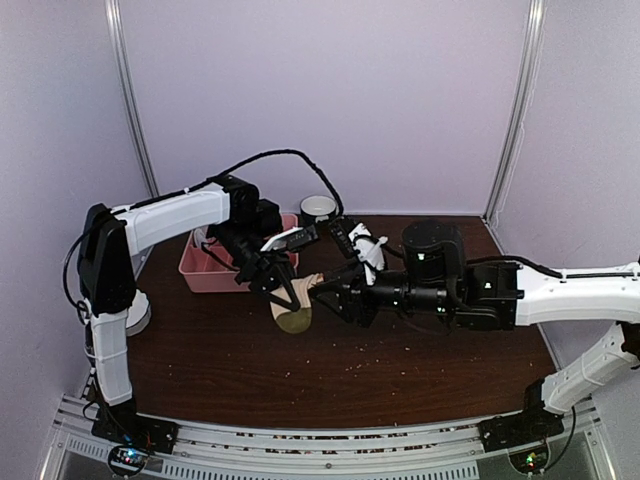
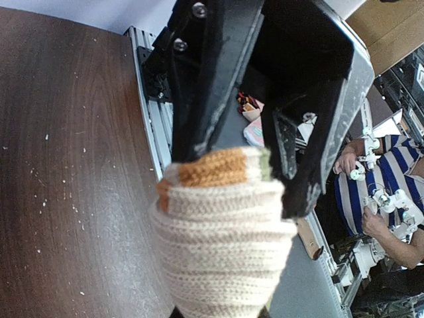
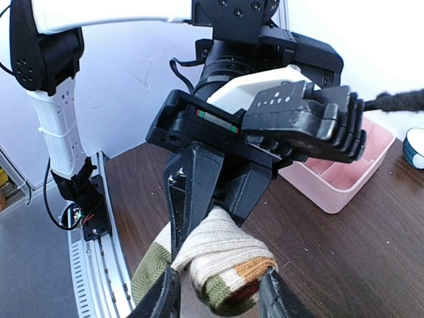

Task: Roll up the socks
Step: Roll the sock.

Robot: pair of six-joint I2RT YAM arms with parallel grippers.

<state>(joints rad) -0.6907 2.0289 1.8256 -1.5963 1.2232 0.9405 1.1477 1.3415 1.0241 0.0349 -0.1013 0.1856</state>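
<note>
Left tool [image 1: 283,288]: pressed together on the middle of the tan sock [image 1: 294,316]; pinching the knit away from its orange band.
Right tool [image 3: 218,301]: partly spread, one finger on each side of the sock's bunched cuff end; impossible to tell whether pressing it or only flanking it.
Sock position: held between the two tools over the middle of the counter [image 1: 420,360], just in front of the pink tray [image 1: 200,272]; lower end clear of the wood or on it, cannot tell which.
Second sock: not made out in any view.
Progress: bunched and partly wound, not yet a tight roll; probably mid-wrap or mid-tuck.
Risk, slip: thin pinch on soft knit; a pull from the right tool could drag the fabric out of the left one and drop it.
Risk, unrolling: bundle kept only by its own folds; release on either side could let it spring open.
Risk, snag: fingers crowded together; loops could catch on a fingertip and be dragged out.
Risk, contact: tools nearly touching; slight misalignment enough to knock them.
</note>
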